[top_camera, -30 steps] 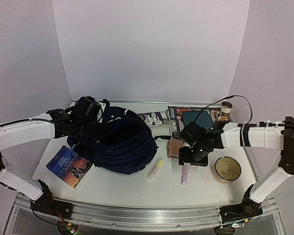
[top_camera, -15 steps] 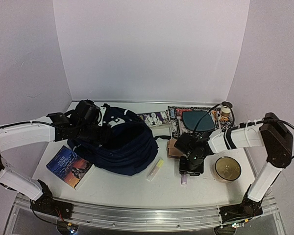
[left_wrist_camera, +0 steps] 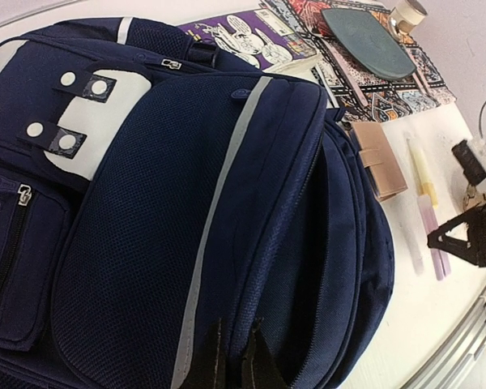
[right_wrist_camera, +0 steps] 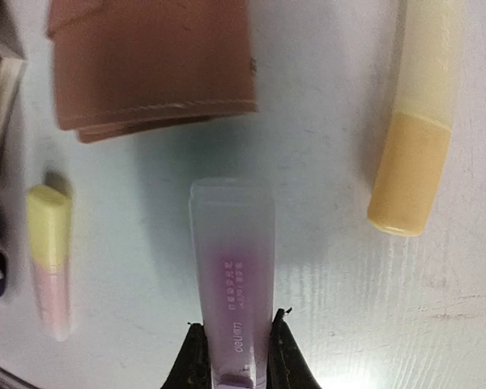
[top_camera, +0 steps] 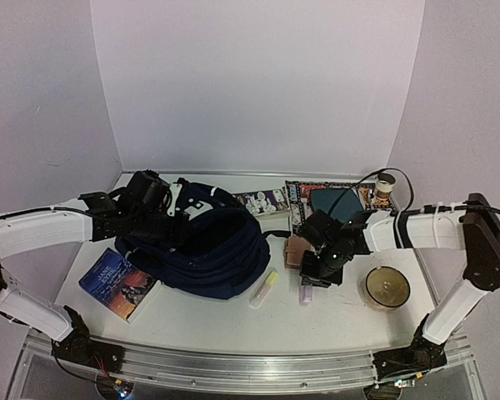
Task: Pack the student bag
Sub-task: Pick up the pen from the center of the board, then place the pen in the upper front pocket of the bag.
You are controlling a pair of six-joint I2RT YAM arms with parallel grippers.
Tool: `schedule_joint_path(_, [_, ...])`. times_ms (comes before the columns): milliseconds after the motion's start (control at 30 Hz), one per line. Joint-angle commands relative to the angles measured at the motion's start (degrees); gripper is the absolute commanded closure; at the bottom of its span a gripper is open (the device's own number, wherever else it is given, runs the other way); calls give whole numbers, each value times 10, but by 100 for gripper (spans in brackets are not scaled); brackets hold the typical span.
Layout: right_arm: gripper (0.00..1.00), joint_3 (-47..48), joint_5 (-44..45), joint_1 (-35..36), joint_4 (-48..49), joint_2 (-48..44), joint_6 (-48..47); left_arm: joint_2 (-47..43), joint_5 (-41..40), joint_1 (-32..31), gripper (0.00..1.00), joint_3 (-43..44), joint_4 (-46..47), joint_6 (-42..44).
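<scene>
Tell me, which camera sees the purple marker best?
The right wrist view: the purple marker fills the middle, between the fingers of the right gripper. The top view shows only a tiny end below the gripper; the left wrist view shows it small and faraway.

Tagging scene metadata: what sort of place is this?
Probably a lab robot cell: plain pale walls box in the table, an aluminium rail runs along its near edge, and a student bag lies staged on it.

two white-shelled arms [top_camera: 42,229] with black joints and thin black cables [top_camera: 33,207].
</scene>
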Motion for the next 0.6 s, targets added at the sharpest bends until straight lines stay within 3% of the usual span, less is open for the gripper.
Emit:
schedule_joint_path(0, [100,83,-27,0,-14,-37,1,-22,46,-1,100,19,19,-8])
schedule_joint_path(267, [100,163,-83,2,74,-18,66,-22,78,-1,100,30,24,-17])
schedule_joint_path(567, [100,238,-128,14,192,69,169,-35,91,-1,100,35,42,-46])
